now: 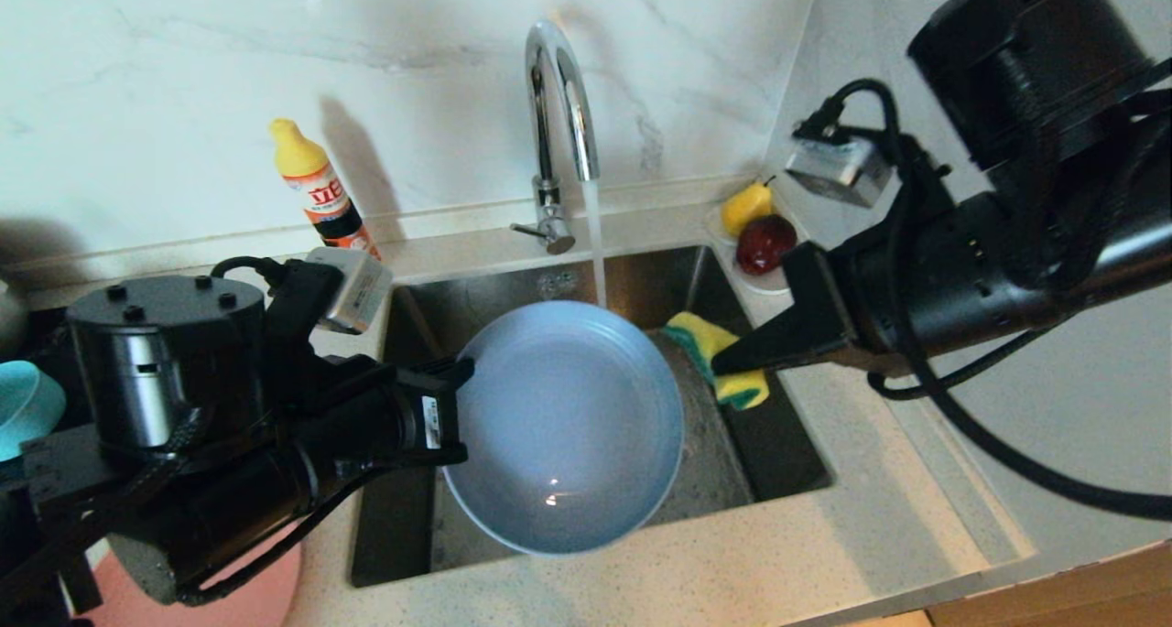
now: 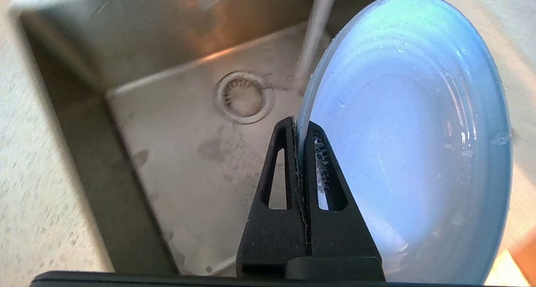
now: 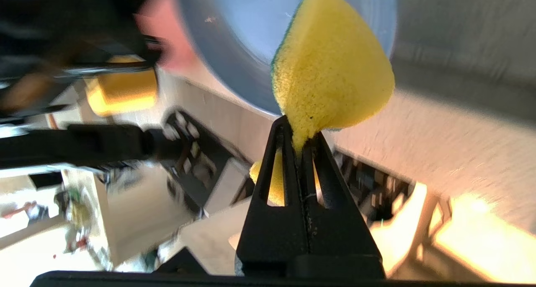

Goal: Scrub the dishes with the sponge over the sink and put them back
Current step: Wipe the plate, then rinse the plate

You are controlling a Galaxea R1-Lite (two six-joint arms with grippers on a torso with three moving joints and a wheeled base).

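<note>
head: high, looks down | wrists: close, share plate (image 2: pixel 410 144)

Water ran from the tap (image 1: pixel 558 87) at twelve o'clock. A soap bottle (image 1: pixel 319 188) stood at ten o'clock. A pear (image 1: pixel 746 206) touched an apple (image 1: pixel 765 243) at two o'clock.

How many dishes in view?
4: grey-blue plate in the left gripper over the sink, teal bowl far left, small pale dish under the fruit, pink plate under left arm, mostly hidden.
</note>
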